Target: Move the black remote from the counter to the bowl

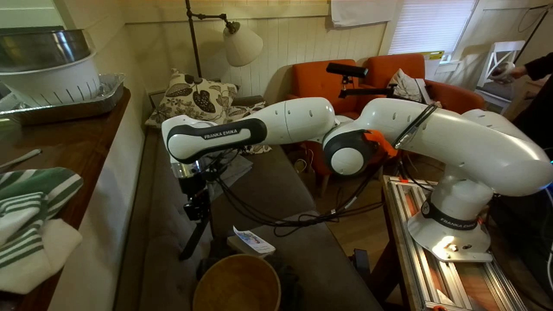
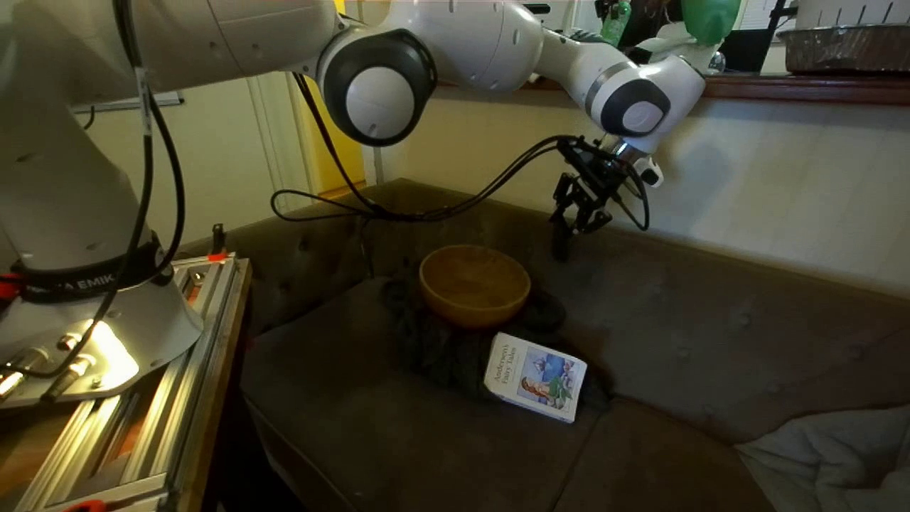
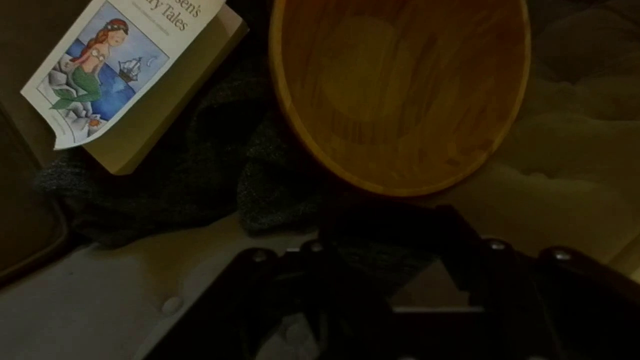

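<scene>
The black remote is a slim dark bar (image 1: 194, 240) in my gripper (image 1: 199, 213), hanging tilted below the jaws above the sofa. The remote (image 2: 561, 243) and gripper (image 2: 571, 219) also show in an exterior view, up and to one side of the bowl (image 2: 475, 288). In the dark wrist view the gripper (image 3: 400, 235) is shut on the remote (image 3: 370, 257). The round tan wooden bowl (image 3: 400, 100) lies just ahead of the jaws there; its inside looks empty. It shows cut off in an exterior view (image 1: 237, 285). The counter (image 1: 101, 149) has a brown wooden edge.
A fairy-tale book (image 2: 537, 375) lies beside the bowl on a dark cloth (image 2: 448, 348) on the grey-brown sofa (image 2: 682, 334). On the counter are a striped towel (image 1: 39, 216) and a foil tray (image 1: 69, 103) with a colander. Cables (image 1: 276, 222) hang from the arm.
</scene>
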{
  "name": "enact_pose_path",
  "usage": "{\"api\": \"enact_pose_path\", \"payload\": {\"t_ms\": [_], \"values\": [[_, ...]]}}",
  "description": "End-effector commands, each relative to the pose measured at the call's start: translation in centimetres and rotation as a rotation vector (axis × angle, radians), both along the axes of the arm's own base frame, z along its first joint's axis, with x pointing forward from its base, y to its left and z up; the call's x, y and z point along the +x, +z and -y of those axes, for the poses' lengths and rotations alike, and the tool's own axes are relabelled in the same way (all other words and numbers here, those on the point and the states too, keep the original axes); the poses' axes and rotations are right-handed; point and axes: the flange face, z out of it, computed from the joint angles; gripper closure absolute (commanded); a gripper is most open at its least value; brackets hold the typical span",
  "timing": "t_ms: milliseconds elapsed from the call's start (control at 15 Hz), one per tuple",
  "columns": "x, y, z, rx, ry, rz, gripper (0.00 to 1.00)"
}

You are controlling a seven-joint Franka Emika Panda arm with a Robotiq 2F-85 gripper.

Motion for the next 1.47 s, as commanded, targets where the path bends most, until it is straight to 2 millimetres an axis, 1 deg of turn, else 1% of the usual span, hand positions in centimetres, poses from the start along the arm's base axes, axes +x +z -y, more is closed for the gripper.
{"api": "enact_pose_path", "payload": {"t_ms": [0, 200, 267, 333, 600, 733, 1000, 1267, 1333, 1400], "values": [[-0.1, -0.4, 0.2, 0.004, 0.001, -0.004, 0.49], [-0.1, -0.4, 0.2, 0.0, 0.003, -0.007, 0.49], [-0.1, -0.4, 0.2, 0.0, 0.003, -0.006, 0.74], [0.0, 0.1, -2.6, -0.085, 0.052, 0.027, 0.74], [-0.2, -0.6, -7.9, -0.205, 0.196, 0.101, 0.74], [-0.2, -1.2, -9.9, -0.259, 0.225, 0.135, 0.74], [-0.5, -2.2, -11.2, -0.266, 0.21, 0.138, 0.74], [-1.1, -2.3, -11.5, -0.28, 0.301, 0.115, 0.74], [-1.3, -2.5, -11.6, -0.296, 0.294, 0.098, 0.74], [-1.7, -2.8, -11.6, -0.317, 0.232, 0.058, 0.74]]}}
